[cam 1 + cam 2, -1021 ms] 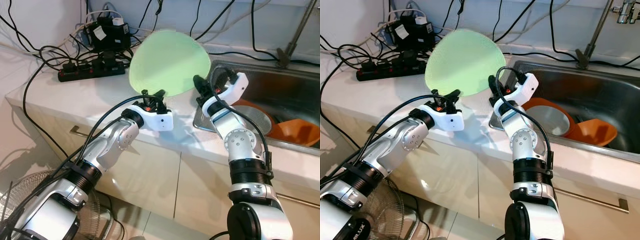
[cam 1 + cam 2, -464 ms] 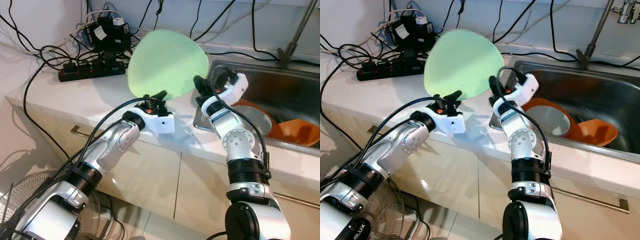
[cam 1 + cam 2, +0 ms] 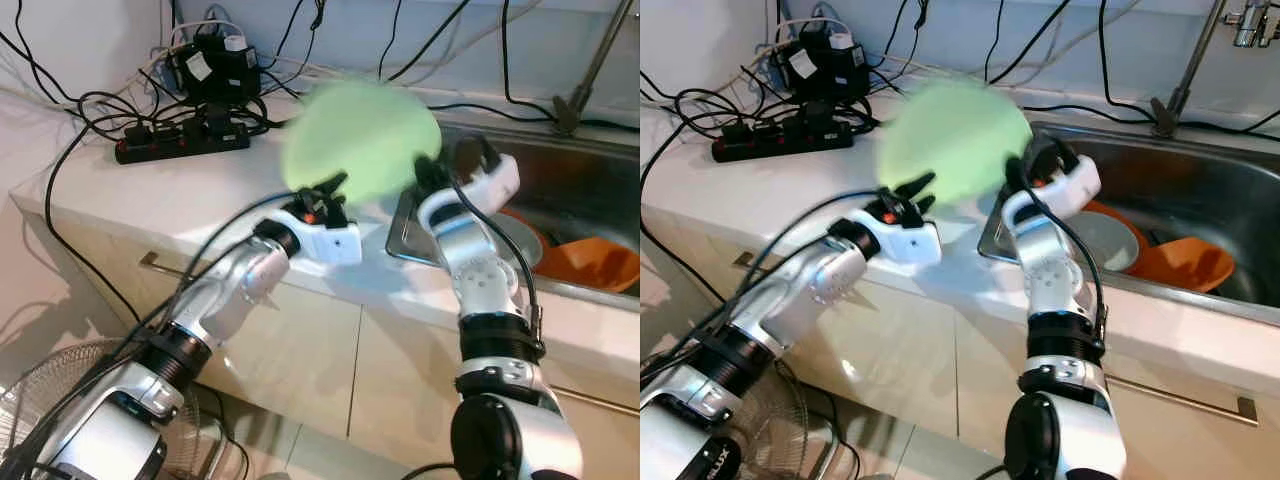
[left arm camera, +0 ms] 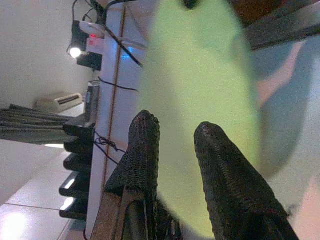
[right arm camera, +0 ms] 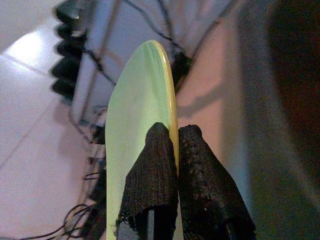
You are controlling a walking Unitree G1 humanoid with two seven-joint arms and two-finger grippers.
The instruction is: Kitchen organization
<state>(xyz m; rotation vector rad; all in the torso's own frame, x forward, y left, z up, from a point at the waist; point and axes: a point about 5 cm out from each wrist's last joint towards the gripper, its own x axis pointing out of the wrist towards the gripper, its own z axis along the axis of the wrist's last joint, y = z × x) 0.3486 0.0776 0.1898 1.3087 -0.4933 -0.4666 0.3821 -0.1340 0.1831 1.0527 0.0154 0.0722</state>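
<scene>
A round pale green plate (image 3: 360, 140) is held upright and tilted above the counter edge, just left of the sink, and looks motion-blurred. My right gripper (image 3: 432, 172) is shut on its right rim; the right wrist view shows both fingers (image 5: 160, 165) pinching the thin edge of the plate (image 5: 135, 125). My left gripper (image 3: 325, 188) sits at the plate's lower left, open. In the left wrist view its fingers (image 4: 145, 150) stand spread, with the plate (image 4: 200, 75) just beyond them.
The steel sink (image 3: 590, 160) to the right holds an orange bowl (image 3: 595, 262) and a metal dish (image 3: 520, 240), with the faucet (image 3: 590, 70) behind. A black power strip (image 3: 180, 143) and tangled cables lie on the white counter (image 3: 130, 190) at the back left. A fan (image 3: 40, 400) stands on the floor.
The plate has swung right toward the sink in my right gripper. My left gripper has followed to the right, and its fingers now stand apart at the plate's lower edge.
</scene>
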